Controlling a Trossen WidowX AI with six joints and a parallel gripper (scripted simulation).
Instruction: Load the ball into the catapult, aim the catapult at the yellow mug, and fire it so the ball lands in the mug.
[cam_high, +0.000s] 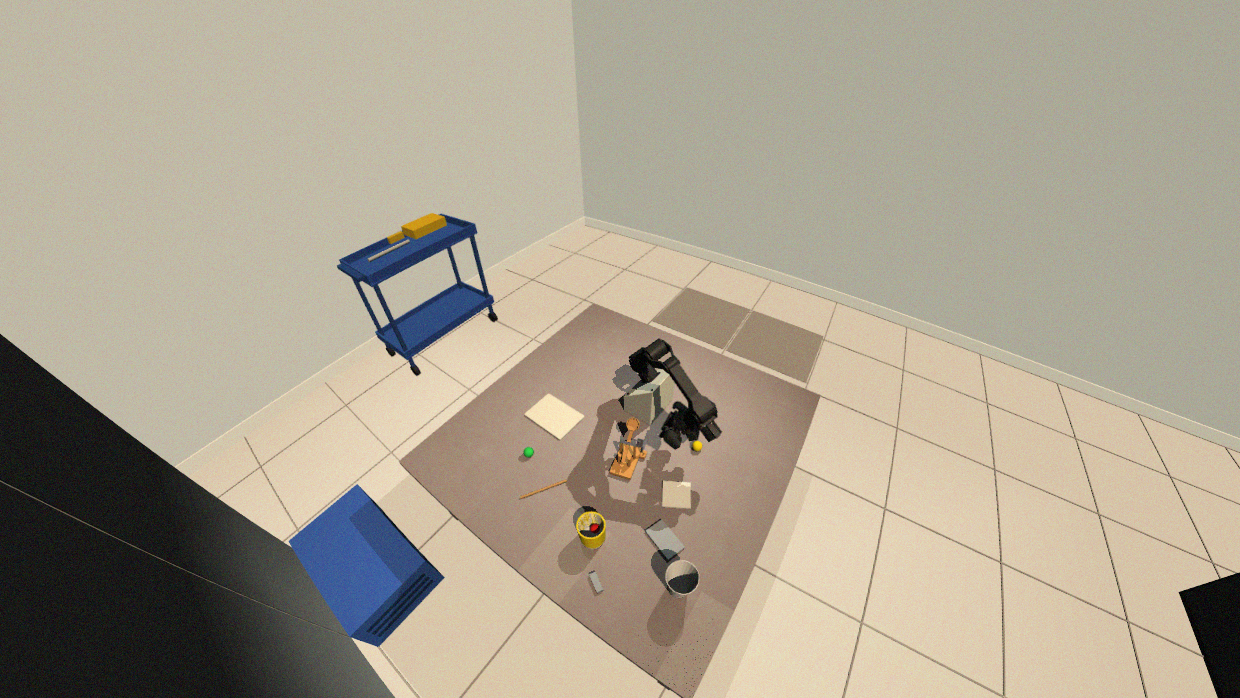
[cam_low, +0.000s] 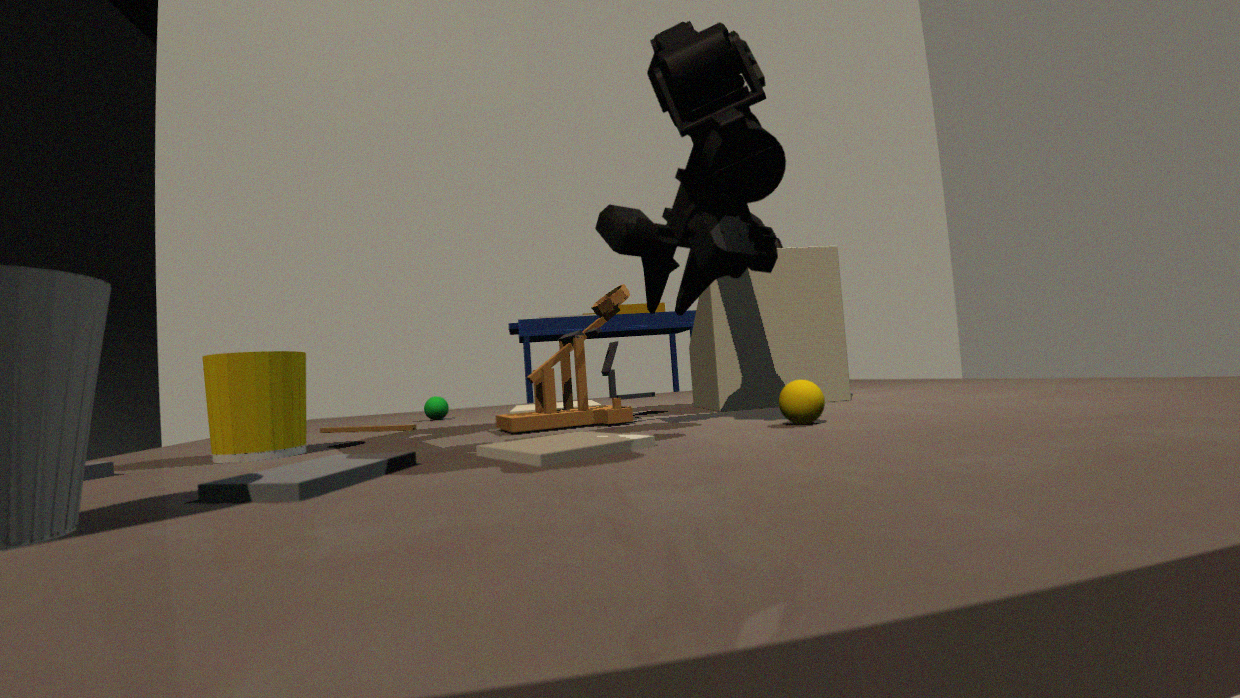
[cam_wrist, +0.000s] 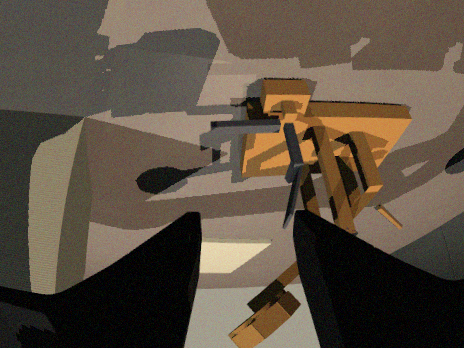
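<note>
The red ball (cam_high: 594, 527) is inside the yellow mug (cam_high: 592, 541) (cam_low: 255, 405), seen from above in the top view; the mug's wall hides it in the exterior view. The mug stands upright. The wooden catapult (cam_high: 623, 468) (cam_low: 564, 421) (cam_wrist: 385, 131) stands on the mat, its throwing arm raised. The arm's cup (cam_low: 610, 300) (cam_wrist: 265, 320) is tilted and holds no ball. My gripper (cam_low: 667, 310) (cam_wrist: 247, 224) is partly open, with nothing between its fingertips. It hangs in the air beside the catapult, on the side towards the yellow ball.
A yellow ball (cam_high: 696, 445) (cam_low: 800, 402), a green ball (cam_high: 528, 451) (cam_low: 435, 407), a grey cup (cam_high: 682, 578) (cam_low: 43, 398), a thin stick (cam_high: 542, 489) (cam_low: 368, 428) and flat blocks lie or stand around the catapult. A tall beige block (cam_high: 643, 402) (cam_low: 806, 320) (cam_wrist: 65, 210) stands behind it.
</note>
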